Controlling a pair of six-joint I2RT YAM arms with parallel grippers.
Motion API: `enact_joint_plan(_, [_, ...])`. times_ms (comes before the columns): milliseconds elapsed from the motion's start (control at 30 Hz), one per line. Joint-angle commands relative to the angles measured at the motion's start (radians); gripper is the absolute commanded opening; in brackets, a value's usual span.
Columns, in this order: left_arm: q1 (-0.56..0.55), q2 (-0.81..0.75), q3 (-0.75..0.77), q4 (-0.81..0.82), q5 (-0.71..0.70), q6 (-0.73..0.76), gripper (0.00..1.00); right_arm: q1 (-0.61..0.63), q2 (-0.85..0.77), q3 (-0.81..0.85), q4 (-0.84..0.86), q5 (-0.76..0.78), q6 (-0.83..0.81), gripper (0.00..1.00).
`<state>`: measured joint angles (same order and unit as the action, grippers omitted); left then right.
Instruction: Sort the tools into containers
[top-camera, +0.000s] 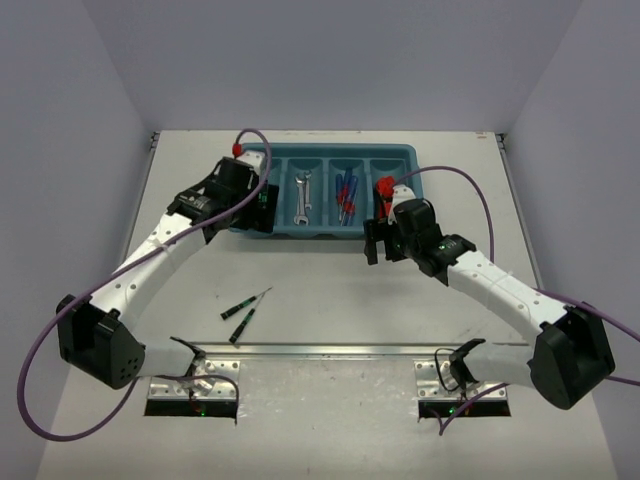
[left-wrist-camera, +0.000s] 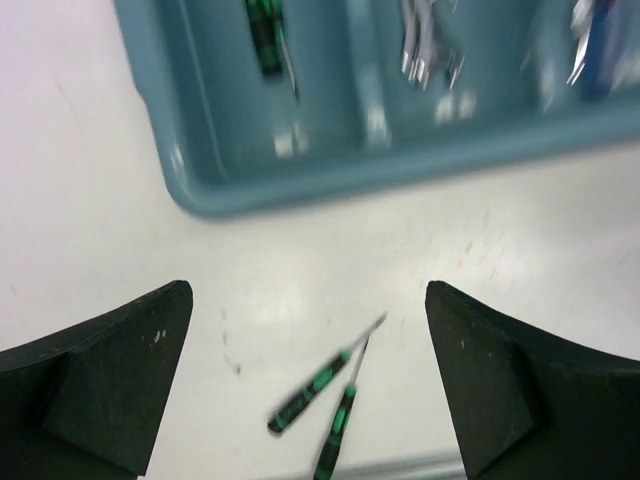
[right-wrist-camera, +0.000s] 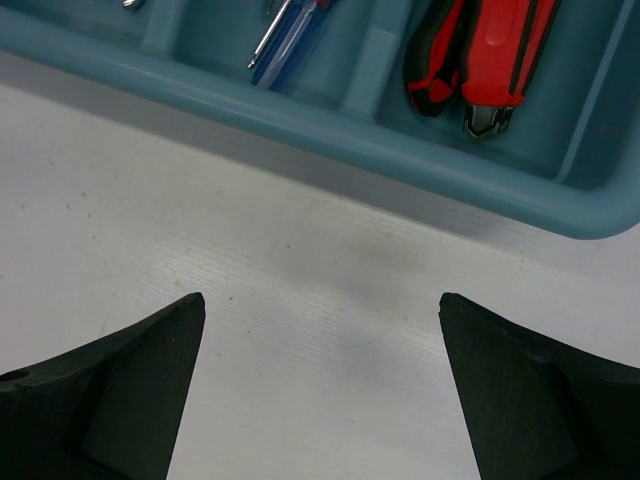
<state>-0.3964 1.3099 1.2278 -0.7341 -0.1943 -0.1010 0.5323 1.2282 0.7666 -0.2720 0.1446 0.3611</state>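
The teal tray (top-camera: 330, 151) of containers lies at the back of the table. Its compartments hold a black-and-green precision screwdriver (left-wrist-camera: 265, 35), silver wrenches (top-camera: 303, 197), blue-handled screwdrivers (top-camera: 345, 195) and a red-and-black utility knife. Two more precision screwdrivers (top-camera: 245, 303) (top-camera: 243, 325) lie crossed at their tips on the bare table, well short of the tray. My left gripper (left-wrist-camera: 308, 292) hangs open and empty over the tray's near-left corner (left-wrist-camera: 200, 195). My right gripper (right-wrist-camera: 322, 300) is open and empty just in front of the tray's right end.
Purple cables loop from both arms, the left one's over the tray's back edge, and off the table's sides. A metal strip (top-camera: 330, 350) runs along the near edge between the arm bases. White walls enclose the table on three sides.
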Motion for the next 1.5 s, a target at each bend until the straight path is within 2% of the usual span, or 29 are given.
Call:
enact_joint_plan(0, [-0.063,-0.023,-0.100,-0.089,0.062,0.004,1.00,-0.002,-0.011,-0.005,0.043,-0.009,-0.018,0.99])
enact_joint_plan(133, [-0.161,-0.006,-0.157,-0.104,0.059,-0.011,1.00,-0.002,-0.042,-0.019,0.059,-0.081,-0.038,0.99])
enact_joint_plan(267, [-0.183,0.044,-0.123,-0.144,-0.012,-0.027,1.00,-0.003,-0.075,-0.034,0.068,-0.084,-0.052,0.99])
enact_joint_plan(400, [-0.220,0.138,-0.084,-0.174,0.009,0.051,1.00,-0.002,-0.113,-0.052,0.068,-0.060,-0.076,0.99])
enact_joint_plan(533, [-0.249,0.206,-0.028,-0.223,0.046,0.055,1.00,-0.003,-0.122,-0.058,0.072,-0.096,-0.091,0.99])
enact_joint_plan(667, [-0.248,0.231,0.006,-0.255,-0.012,0.044,1.00,-0.005,-0.129,-0.057,0.072,-0.104,-0.090,0.99])
enact_joint_plan(767, [-0.248,0.283,0.089,-0.324,-0.116,0.052,1.00,-0.011,-0.154,-0.067,0.071,-0.094,-0.094,0.99])
enact_joint_plan(867, [-0.239,0.270,0.088,-0.307,-0.189,0.038,1.00,-0.017,-0.171,-0.078,0.079,-0.119,-0.098,0.99])
enact_joint_plan(1000, [-0.132,0.080,-0.032,-0.148,-0.177,0.005,1.00,-0.017,-0.183,-0.095,0.109,-0.224,-0.118,0.99])
enact_joint_plan(1100, [0.030,-0.075,-0.110,-0.063,-0.265,-0.070,1.00,-0.018,-0.195,-0.111,0.141,-0.358,-0.148,0.99])
enact_joint_plan(1200, [0.115,-0.170,-0.139,0.011,-0.347,-0.167,1.00,-0.011,-0.180,-0.104,0.160,-0.513,-0.137,0.99])
enact_joint_plan(1267, [0.163,-0.224,-0.159,0.080,-0.361,-0.223,1.00,0.007,-0.154,-0.093,0.179,-0.551,-0.111,0.99])
enact_joint_plan(1400, [0.296,-0.284,-0.222,0.202,-0.341,-0.313,1.00,0.225,-0.018,0.006,0.152,-0.249,-0.028,0.99])
enact_joint_plan(1467, [0.358,-0.309,-0.238,0.224,-0.297,-0.348,1.00,0.335,0.094,0.084,0.117,-0.068,0.111,0.99])
